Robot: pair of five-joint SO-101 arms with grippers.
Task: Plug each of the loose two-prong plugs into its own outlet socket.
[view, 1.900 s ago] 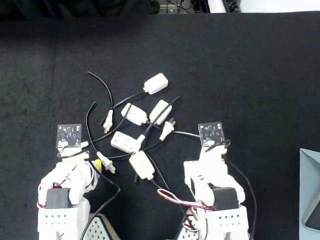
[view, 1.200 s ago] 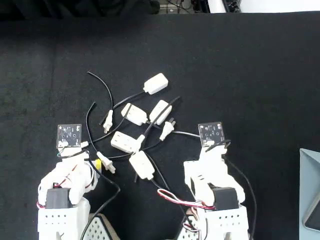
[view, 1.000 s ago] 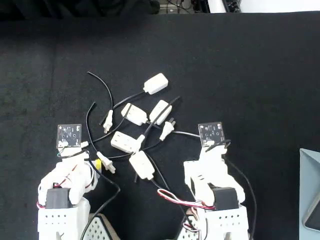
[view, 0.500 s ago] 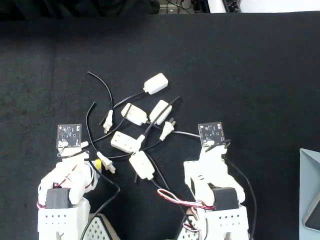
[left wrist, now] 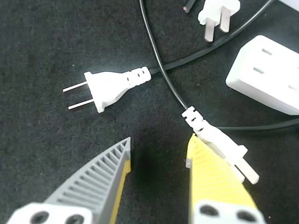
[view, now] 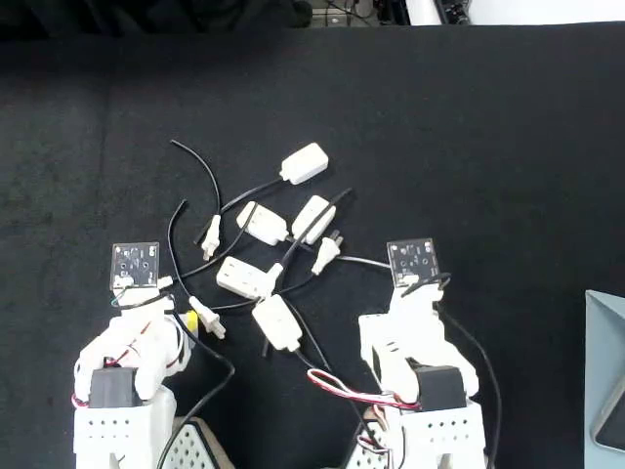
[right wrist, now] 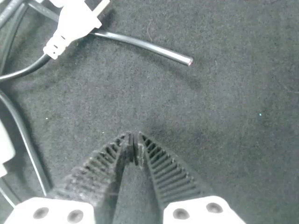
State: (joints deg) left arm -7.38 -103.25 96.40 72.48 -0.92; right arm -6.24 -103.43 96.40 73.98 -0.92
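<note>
Several white outlet sockets, such as one (view: 305, 163) at the back and one (view: 277, 322) nearest the arms, lie tangled with black cables mid-table. Loose two-prong plugs lie among them (view: 211, 234), (view: 325, 252), (view: 207, 318). My left gripper (left wrist: 159, 147) is open and empty just above the cloth. One plug (left wrist: 216, 141) lies against its yellow finger (left wrist: 212, 179), another plug (left wrist: 108, 87) lies just ahead, and a socket (left wrist: 268, 74) is off to the side. My right gripper (right wrist: 135, 140) is shut on nothing, short of a plug (right wrist: 74, 21) and its cut cable end (right wrist: 187, 60).
Black cloth (view: 488, 147) covers the table, open on the far and right sides. A grey object (view: 607, 381) sits at the right edge. Both arms (view: 127, 362), (view: 420, 371) stand at the near edge, each with a small marker board (view: 135, 264), (view: 414, 259).
</note>
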